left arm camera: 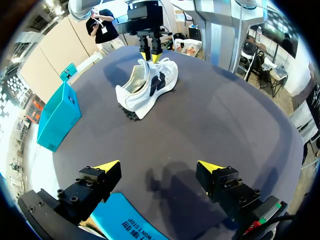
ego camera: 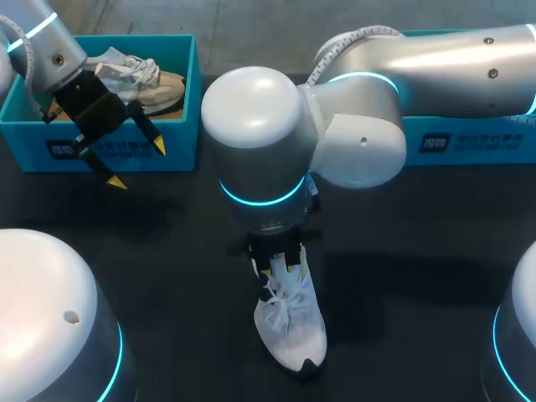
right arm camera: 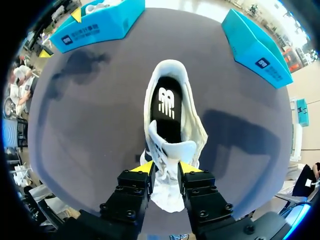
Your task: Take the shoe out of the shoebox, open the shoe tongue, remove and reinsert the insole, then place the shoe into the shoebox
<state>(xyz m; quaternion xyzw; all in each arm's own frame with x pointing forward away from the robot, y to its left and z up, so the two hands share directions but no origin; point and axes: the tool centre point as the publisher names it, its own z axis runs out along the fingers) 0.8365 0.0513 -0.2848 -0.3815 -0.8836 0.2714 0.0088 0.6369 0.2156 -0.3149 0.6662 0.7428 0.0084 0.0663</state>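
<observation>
A white shoe lies on the dark table with its opening up, and a black insole shows inside. My right gripper comes down onto it from above, shut on the shoe tongue, which stands up between the yellow tips. My left gripper hangs open and empty above the front wall of the left shoebox, well away from the shoe.
The left shoebox holds a second pale shoe. Another teal box lies at the table's back right, partly under my right arm.
</observation>
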